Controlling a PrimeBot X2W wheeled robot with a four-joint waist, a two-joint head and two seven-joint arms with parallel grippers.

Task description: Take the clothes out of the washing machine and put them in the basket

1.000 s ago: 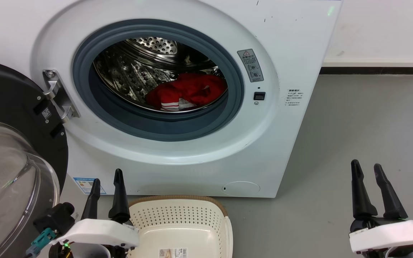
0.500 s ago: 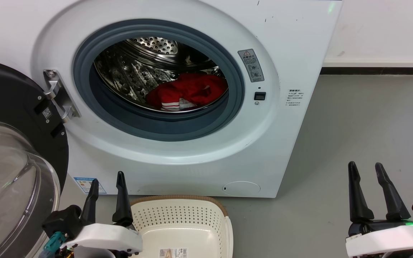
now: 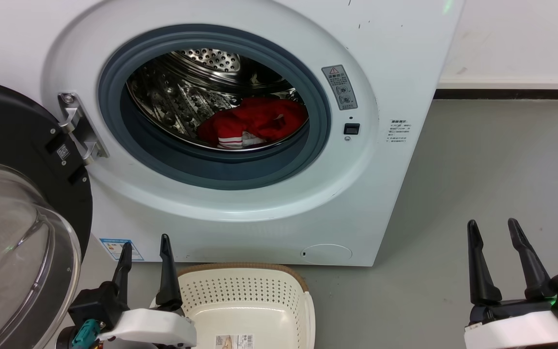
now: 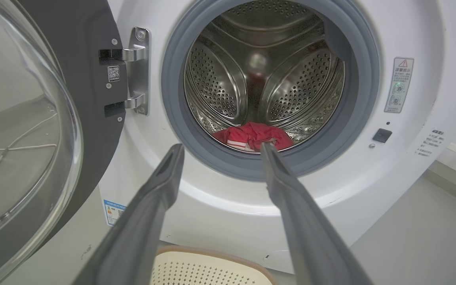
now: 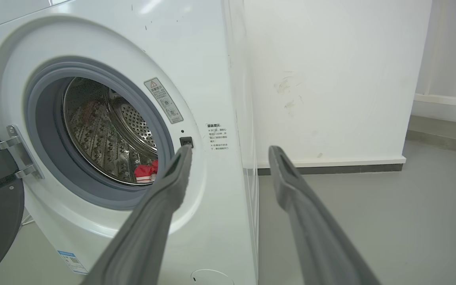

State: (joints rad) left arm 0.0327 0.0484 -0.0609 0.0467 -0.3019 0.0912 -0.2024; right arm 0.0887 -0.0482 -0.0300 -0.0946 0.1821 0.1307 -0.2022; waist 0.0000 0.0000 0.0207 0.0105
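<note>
The white washing machine (image 3: 385, 58) stands with its glass door (image 3: 12, 232) swung open to the left. Red clothes (image 3: 255, 123) with a striped trim lie low in the steel drum (image 3: 182, 97), also seen as clothes (image 4: 255, 135) and clothes (image 5: 145, 173) in the wrist views. The cream basket (image 3: 247, 303) sits on the floor in front of the machine. My left gripper (image 3: 145, 245) is open beside the basket's left rim, holding nothing. My right gripper (image 3: 493, 225) is open over the floor at the lower right, far from the drum.
Grey floor (image 3: 492, 160) stretches to the right of the machine up to a white wall (image 3: 516, 39) with a dark skirting. The open door takes up the space at the left, close to my left arm.
Both grippers have turned a little in the head view, but stay in about the same place. The clothes and basket lie as before.
</note>
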